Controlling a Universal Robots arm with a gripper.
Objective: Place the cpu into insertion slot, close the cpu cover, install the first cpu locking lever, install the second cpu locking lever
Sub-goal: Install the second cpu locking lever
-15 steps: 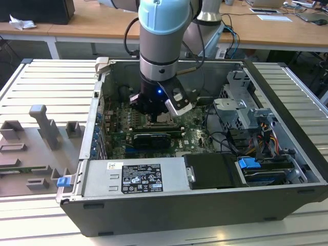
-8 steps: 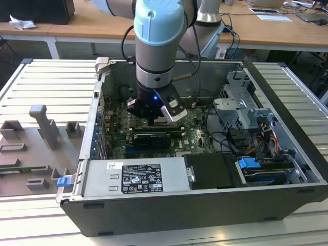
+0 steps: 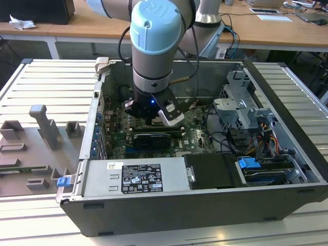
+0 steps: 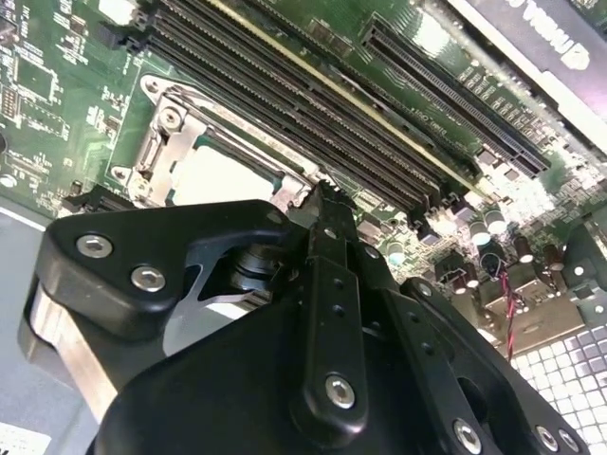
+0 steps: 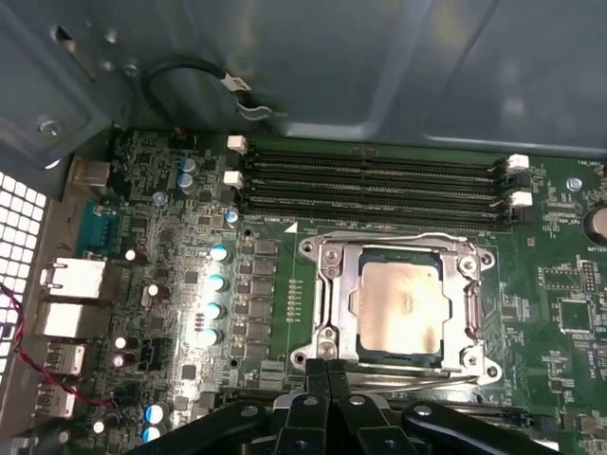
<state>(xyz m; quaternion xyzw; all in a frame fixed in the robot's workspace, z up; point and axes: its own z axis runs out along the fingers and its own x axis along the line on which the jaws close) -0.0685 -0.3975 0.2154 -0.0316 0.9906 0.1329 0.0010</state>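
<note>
The open computer case (image 3: 205, 169) is lying on its side on a ribbed metal desk (image 3: 46, 87), and the robot arm (image 3: 154, 46) is reaching down into it from above, its pale blue wrist joint sitting over the middle of the green circuit board (image 5: 190, 190). A grey fixture plate (image 3: 36, 148) with upright blocks is resting on the desk at the exterior view's left, well apart from the arm. Inside the case, a long black card (image 3: 151, 139) is lying just below the tool in the exterior view, and a silver drive cage (image 3: 241, 110) is standing toward the exterior view's right.

On the board, four long memory slots (image 5: 379, 185) are running beside the insertion slot (image 5: 394, 308). The cpu cover (image 5: 332, 303) is lying flat over the slot — its thin metal frame is ringing the chip. The cpu (image 5: 400, 303) is sitting inside the slot, its pale metal top showing through the cover's square cut-out; it is showing in the second wrist view too (image 4: 223, 175).

The tool (image 5: 327, 365) is hovering at the edge of the cover, its two black fingers (image 5: 313, 379) pressed together side by side — narrow, gripping nothing.
</note>
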